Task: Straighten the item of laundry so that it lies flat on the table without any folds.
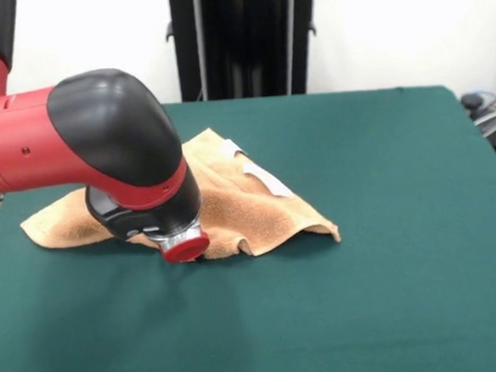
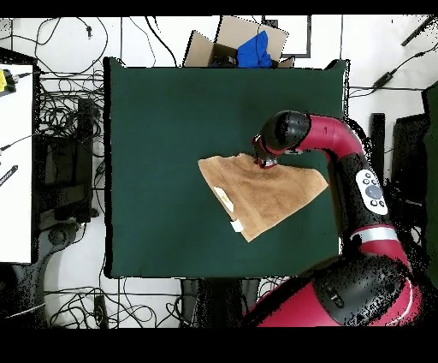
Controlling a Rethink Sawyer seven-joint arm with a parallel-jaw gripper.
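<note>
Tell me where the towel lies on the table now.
In the front view the towel lies left of the table's middle, partly hidden behind the arm. In the overhead view it lies right of centre, and the gripper is at its upper edge.

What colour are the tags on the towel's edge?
White. The tags stand out on the orange-tan towel, clearest in the front view.
</note>
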